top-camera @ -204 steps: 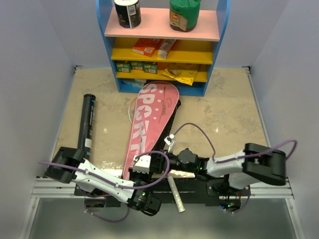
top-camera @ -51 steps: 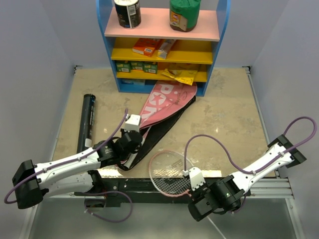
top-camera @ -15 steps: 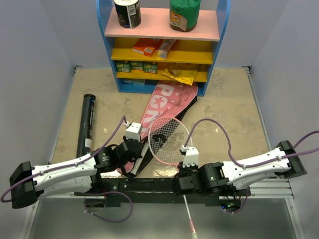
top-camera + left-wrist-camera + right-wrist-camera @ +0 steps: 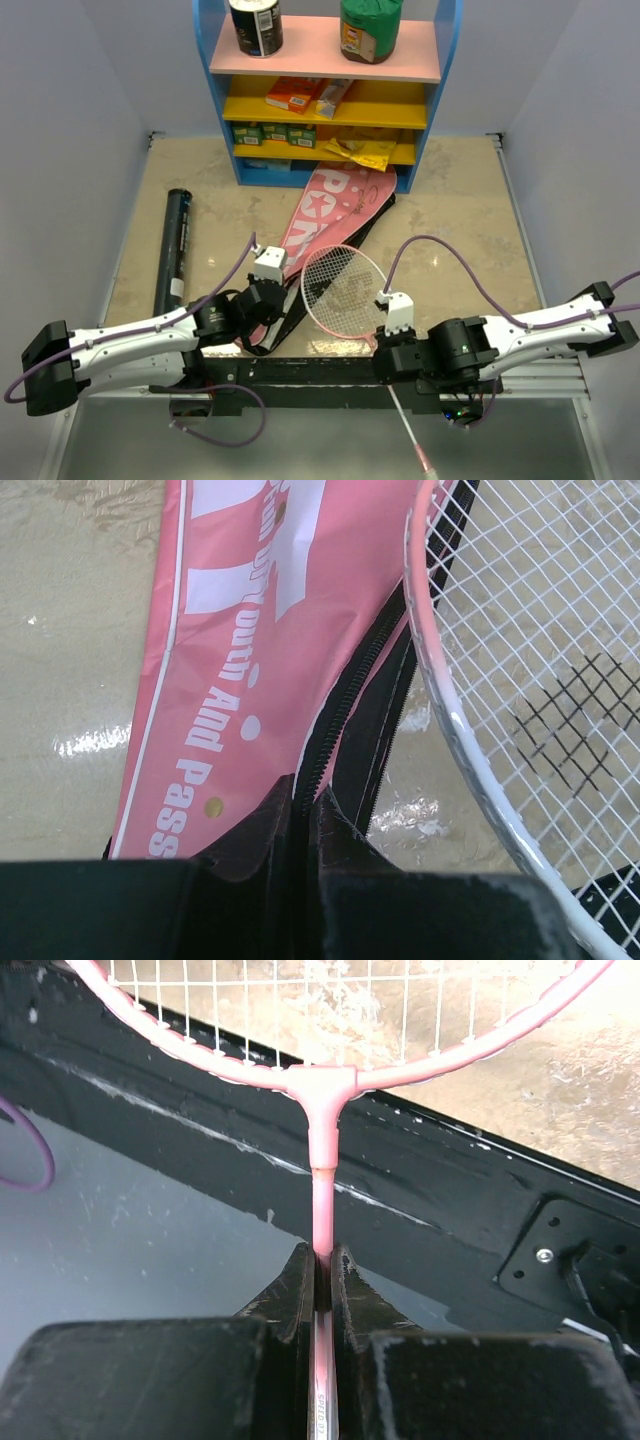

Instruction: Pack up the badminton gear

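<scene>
Left wrist: my left end effector (image 4: pixel 305 805) is pinching the bag (image 4: pixel 240 650).
Right wrist: my right end effector (image 4: pixel 322 1265) is clamping the racket (image 4: pixel 322 1090).

I look down on a beige marbled tabletop (image 4: pixel 455 235), closed in by plain pale grey walls (image 4: pixel 70 130) at 9 and 3 o'clock. At 12 o'clock a blue-framed shelf unit (image 4: pixel 204 70) stands on it, with a pink top board and yellow boards beneath. The light is soft and even, with small glints on the tabletop toward 9 o'clock.
</scene>
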